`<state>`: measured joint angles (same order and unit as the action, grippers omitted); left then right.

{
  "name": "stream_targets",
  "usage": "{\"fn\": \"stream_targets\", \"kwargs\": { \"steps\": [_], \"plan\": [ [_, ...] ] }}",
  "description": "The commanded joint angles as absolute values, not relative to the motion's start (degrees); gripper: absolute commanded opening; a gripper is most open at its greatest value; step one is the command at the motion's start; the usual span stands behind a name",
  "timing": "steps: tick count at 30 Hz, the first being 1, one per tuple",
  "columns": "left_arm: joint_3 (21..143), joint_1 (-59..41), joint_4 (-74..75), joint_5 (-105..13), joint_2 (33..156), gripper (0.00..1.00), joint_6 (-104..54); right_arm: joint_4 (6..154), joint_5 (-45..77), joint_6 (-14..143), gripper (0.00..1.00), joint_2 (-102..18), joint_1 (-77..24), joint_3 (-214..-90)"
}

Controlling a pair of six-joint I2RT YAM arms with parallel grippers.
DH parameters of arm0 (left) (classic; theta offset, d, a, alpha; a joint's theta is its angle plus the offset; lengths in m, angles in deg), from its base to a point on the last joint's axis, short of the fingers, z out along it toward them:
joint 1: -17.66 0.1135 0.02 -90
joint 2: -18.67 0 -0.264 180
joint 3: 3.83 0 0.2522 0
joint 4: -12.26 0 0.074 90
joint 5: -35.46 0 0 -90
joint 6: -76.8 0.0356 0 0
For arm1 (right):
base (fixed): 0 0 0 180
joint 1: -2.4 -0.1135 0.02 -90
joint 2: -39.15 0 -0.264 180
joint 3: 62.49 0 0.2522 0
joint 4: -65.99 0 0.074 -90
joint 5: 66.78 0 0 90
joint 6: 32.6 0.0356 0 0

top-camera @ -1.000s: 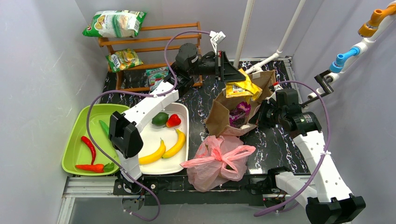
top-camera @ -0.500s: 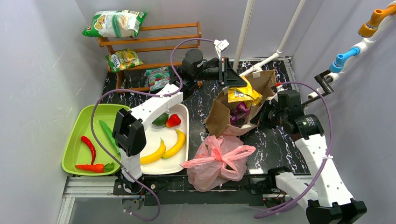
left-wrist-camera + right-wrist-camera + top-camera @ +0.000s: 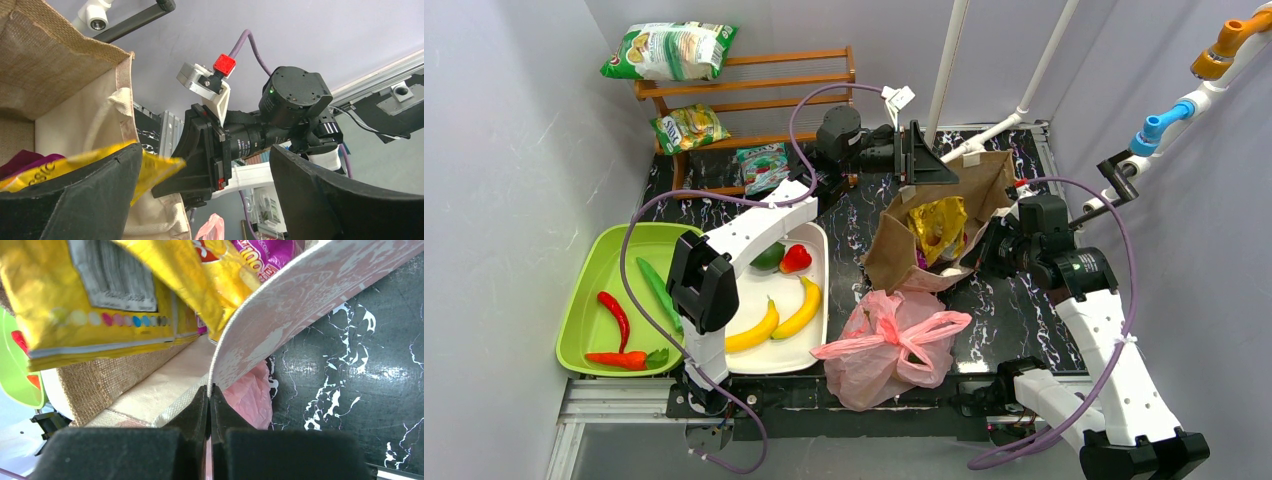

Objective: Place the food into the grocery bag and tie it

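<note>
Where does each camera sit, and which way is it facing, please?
Top external: above and behind the bases, looking down on the table; both arms show, with the left gripper and right gripper at the brown bag.
Left wrist: over the bag, facing sideways at the right arm; its own open fingers frame the view.
Right wrist: beside the bag, looking along its wall; its own fingers are shut on the rim.
Shared: all three show the yellow snack packet.

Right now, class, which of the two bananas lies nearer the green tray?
The left banana; the other banana lies to its right, nearer the pink bag, farther from the green tray.
</note>
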<state>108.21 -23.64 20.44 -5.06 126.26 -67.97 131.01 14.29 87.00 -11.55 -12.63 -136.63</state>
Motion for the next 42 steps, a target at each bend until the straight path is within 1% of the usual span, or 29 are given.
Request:
{"fn": "stream_targets", "kwargs": {
  "steps": [1,5,10,11,14,16,19,26,27,32,37,40,42],
  "plan": [
    [109.95,-23.74,18.87,-5.55,124.88,0.98,-65.60,130.88,15.19,86.65,0.01,-10.47,-12.76,-136.54],
    [113.23,-23.25,12.32,-7.23,124.28,0.98,-62.32,131.05,15.58,86.71,0.01,-9.92,-12.72,-136.54],
    [120.04,-22.77,-3.73,-12.20,123.04,0.98,-50.19,131.41,15.48,86.54,0.01,-9.47,-12.72,-137.33],
    [121.16,-22.67,-7.05,-14.05,122.82,0.98,-47.35,131.60,15.46,86.43,0.05,-9.60,-12.72,-137.64],
    [123.71,-22.66,-16.13,-20.02,122.43,0.98,-39.82,132.61,16.39,86.32,0.26,-9.85,-12.76,-138.98],
    [124.44,-22.55,-20.27,-23.45,122.27,0.98,-36.28,133.61,18.14,86.36,0.33,-9.99,-12.75,-140.27],
    [124.10,-22.33,-23.17,-26.96,122.13,0.98,-33.32,134.63,19.76,86.47,0.41,-10.01,-12.72,-141.53],
    [120.71,-22.22,-24.34,-29.60,122.43,0.95,-31.66,136.34,22.88,86.77,0.52,-10.25,-12.71,-143.95],
    [120.49,-22.19,-24.55,-30.24,122.41,0.94,-31.35,136.57,24.90,86.64,0.54,-10.32,-12.72,-144.11],
    [119.99,-22.17,-26.36,-33.93,123.69,0.93,-30.49,135.34,27.56,86.64,0.57,-10.86,-12.72,-143.64],
    [119.49,-22.23,-25.86,-33.69,125.48,0.96,-31.22,134.38,28.36,87.06,0.58,-14.03,-12.72,-144.31],
    [118.91,-22.21,-25.04,-33.04,126.64,0.95,-32.41,134.33,28.36,86.90,0.55,-16.74,-12.72,-144.62],
    [118.37,-22.17,-24.44,-32.67,127.41,0.91,-33.08,134.53,27.45,86.80,0.50,-17.97,-12.72,-144.71]
  ]
}}
